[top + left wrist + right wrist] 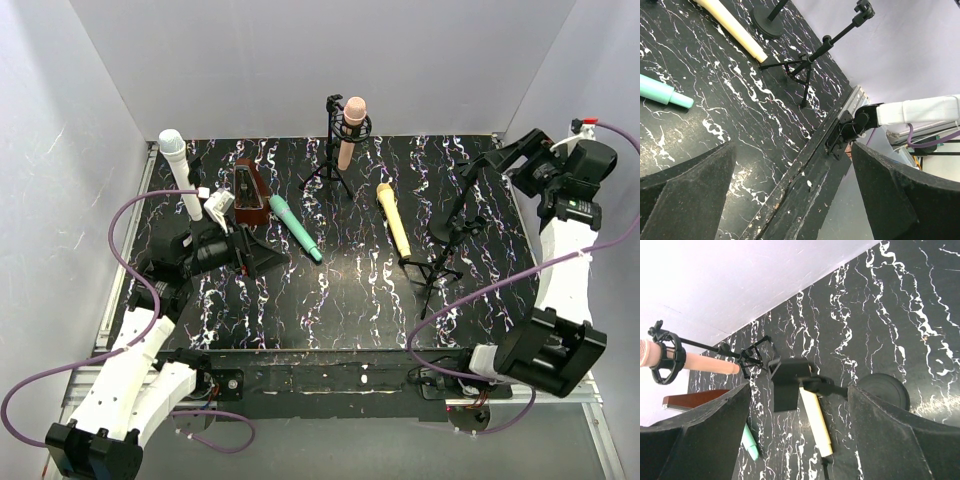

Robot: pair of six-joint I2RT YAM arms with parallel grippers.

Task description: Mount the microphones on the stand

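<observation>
1. The pink microphone (350,128) already sits in the ring holder of the back tripod stand (330,170). The white microphone (180,172) stands upright at the left rear, though I cannot tell what holds it
2. The teal microphone (295,228) and the yellow microphone (393,218) lie flat on the table (340,320). The yellow one is just beside the round-base stand (445,232) and the front tripod stand (435,272)
3. The right gripper (799,387) has its fingers spread wide around the empty clip (789,382) of the round-base stand, with a gap on each side, gripping nothing
4. The left gripper (794,146) is spread fully and empty, high over the table near the teal microphone
5. The step in hand, as I judge it, is readying that empty clip for another microphone
6. The next move calls for grasping a lying microphone by its barrel, lifting it, and pressing it squarely into the clip while the light stand is kept from tipping
</observation>
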